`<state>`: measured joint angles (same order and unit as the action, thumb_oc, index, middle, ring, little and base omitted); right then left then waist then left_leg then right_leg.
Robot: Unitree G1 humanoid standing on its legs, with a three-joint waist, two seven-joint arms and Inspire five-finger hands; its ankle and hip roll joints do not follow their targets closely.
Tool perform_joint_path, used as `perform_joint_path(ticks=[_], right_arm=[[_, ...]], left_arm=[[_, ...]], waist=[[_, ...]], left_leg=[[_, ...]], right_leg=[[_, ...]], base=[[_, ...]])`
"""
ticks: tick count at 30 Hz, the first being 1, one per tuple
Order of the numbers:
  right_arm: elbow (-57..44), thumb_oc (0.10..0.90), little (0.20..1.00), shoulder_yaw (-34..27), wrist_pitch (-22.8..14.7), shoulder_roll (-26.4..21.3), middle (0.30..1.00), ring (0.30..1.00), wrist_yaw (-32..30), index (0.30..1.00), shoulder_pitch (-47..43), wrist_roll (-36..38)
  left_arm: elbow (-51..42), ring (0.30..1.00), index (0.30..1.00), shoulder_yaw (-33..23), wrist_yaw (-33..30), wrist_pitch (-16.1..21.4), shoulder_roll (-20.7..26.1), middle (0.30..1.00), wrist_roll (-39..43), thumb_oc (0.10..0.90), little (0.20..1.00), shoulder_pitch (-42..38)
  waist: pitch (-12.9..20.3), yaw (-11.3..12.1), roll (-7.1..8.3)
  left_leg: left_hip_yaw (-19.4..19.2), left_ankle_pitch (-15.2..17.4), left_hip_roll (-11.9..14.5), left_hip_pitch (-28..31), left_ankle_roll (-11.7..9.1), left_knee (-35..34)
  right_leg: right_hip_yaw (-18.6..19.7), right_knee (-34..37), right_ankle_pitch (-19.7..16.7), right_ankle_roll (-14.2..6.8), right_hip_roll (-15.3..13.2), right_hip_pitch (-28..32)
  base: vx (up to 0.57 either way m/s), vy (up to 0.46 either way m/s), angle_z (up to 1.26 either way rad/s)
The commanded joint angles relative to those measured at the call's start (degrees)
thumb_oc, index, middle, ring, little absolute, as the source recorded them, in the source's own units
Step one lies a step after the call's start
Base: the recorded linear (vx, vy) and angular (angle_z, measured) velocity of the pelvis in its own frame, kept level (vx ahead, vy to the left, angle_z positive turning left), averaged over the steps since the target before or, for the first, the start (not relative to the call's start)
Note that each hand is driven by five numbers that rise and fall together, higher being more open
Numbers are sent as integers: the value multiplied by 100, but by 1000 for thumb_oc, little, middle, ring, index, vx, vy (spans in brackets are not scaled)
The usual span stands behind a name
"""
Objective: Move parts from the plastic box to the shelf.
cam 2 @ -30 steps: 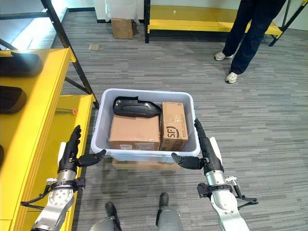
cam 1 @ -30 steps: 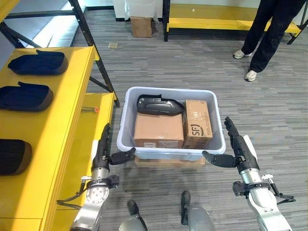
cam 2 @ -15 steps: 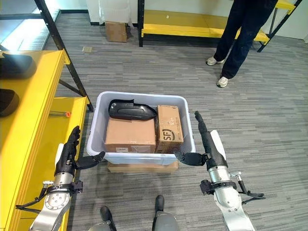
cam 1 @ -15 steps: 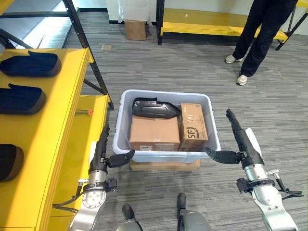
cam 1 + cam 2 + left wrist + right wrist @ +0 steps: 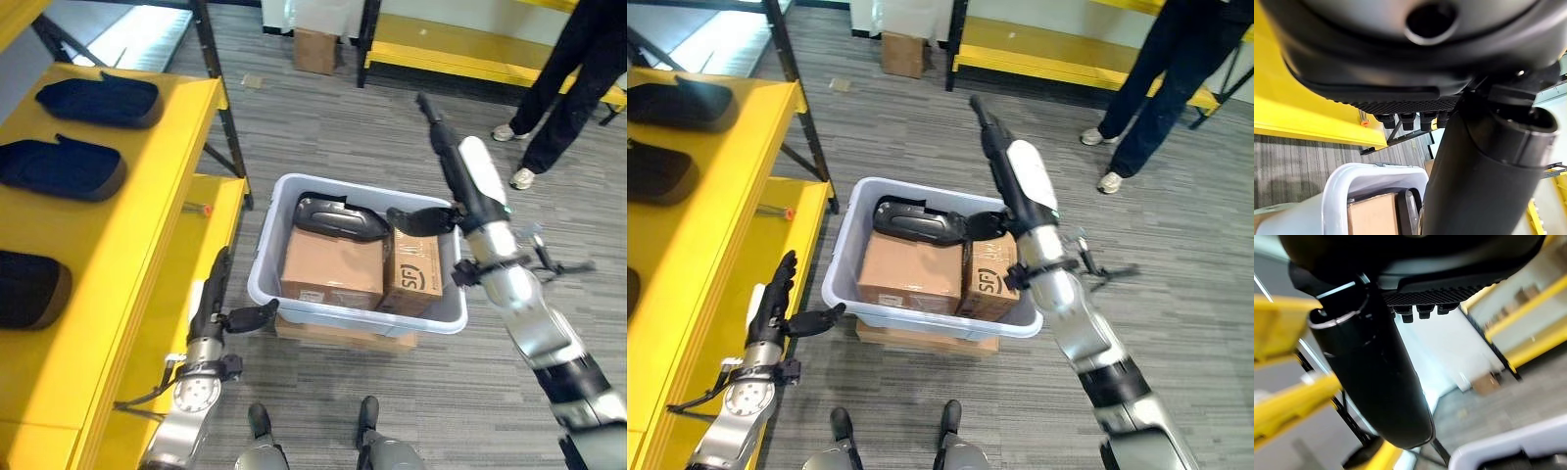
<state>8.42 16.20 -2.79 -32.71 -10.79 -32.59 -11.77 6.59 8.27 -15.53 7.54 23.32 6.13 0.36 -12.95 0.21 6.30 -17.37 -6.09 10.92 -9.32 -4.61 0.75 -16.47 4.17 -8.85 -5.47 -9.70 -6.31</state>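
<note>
A pale grey plastic box (image 5: 263, 266) stands on a flat carton on the floor. In it lie a black moulded part (image 5: 338, 217) at the back, a large carton (image 5: 331, 266) and a narrow carton (image 5: 418, 264). My right hand (image 5: 468, 178) is raised above the box's right side, open, fingers straight and pointing away; its thumb reaches over the narrow carton near the black part's end. My left hand (image 5: 211, 305) hangs open beside the box's left wall, thumb toward the rim. Neither hand holds anything.
The yellow shelf (image 5: 137, 206) runs along the left, with three dark parts (image 5: 61, 168) lying on it. A person's legs (image 5: 578, 69) stand at the back right by a low yellow rack (image 5: 460, 39). A small carton (image 5: 315, 49) sits on the floor behind.
My right arm has swung up from beside the box's right wall to above the box. The camera has shifted. The left hand stays by the left wall.
</note>
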Motion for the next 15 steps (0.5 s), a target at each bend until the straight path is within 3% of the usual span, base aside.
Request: perform_joint_path(ticks=[1, 3, 4, 5, 8, 9, 15], right_arm=[[-202, 900, 1000, -404, -34, -90, 1000, 1000, -621, 1000, -376, 105], [800, 900, 1000, -117, 125, 91, 1000, 1000, -792, 1000, -1066, 344], [842, 900, 1000, -95, 106, 94, 1000, 1000, -804, 1000, -1108, 352], [1946, 900, 1000, 180, 197, 292, 1000, 1000, -959, 1000, -1863, 676], [2718, 900, 1000, 371, 188, 442, 1000, 1000, -1049, 1000, -2396, 949], [3385, 900, 1000, 373, 154, 520, 1000, 1000, -1171, 1000, -2797, 1333], [4250, 900, 1000, 533, 45, 841, 1000, 1000, -1239, 1000, -3447, 1960]], left_arm=[[-534, 1000, 1000, -267, -152, 494, 340, 1000, 73, 900, 1000, -223], [-458, 1000, 1000, -126, -167, 528, 375, 1000, 193, 900, 1000, -343], [-452, 1000, 1000, -137, -167, 531, 371, 1000, 195, 900, 1000, -354], [-381, 1000, 1000, 24, -169, 558, 438, 1000, 328, 900, 1000, -493], [-350, 1000, 1000, 75, -179, 596, 487, 1000, 424, 900, 1000, -577], [-270, 1000, 1000, 146, -223, 623, 539, 1000, 508, 900, 1000, -670], [-234, 1000, 1000, 306, -338, 643, 590, 1000, 612, 900, 1000, -839]], waist=[[186, 43, 177], [109, 199, 179], [99, 187, 175], [-28, 334, 160], [-128, 433, 127], [-204, 534, 81], [-392, 701, -54]], left_leg=[[35, 310, 197, 92, -94, 132], [95, 290, 172, -1, -87, 139], [98, 291, 172, -6, -86, 143], [187, 250, 169, -134, -84, 173], [253, 199, 159, -238, -90, 164], [328, 141, 141, -349, -101, 144], [495, 26, 69, -545, -94, 29]], right_leg=[[135, -158, -32, -723, -767, 299], [81, -159, -58, -714, -801, 279], [79, -160, -58, -714, -801, 277], [-13, -189, -75, -699, -804, 238], [-84, -191, -95, -697, -809, 204], [-154, -203, -110, -700, -831, 144], [-305, -180, -180, -728, -882, 47]], base=[[-25, -9, 20], [-27, -2, 8], [-51, -11, 11], [-49, -12, 13], [-46, -13, 27], [-35, 5, 20], [-10, 8, 19]])
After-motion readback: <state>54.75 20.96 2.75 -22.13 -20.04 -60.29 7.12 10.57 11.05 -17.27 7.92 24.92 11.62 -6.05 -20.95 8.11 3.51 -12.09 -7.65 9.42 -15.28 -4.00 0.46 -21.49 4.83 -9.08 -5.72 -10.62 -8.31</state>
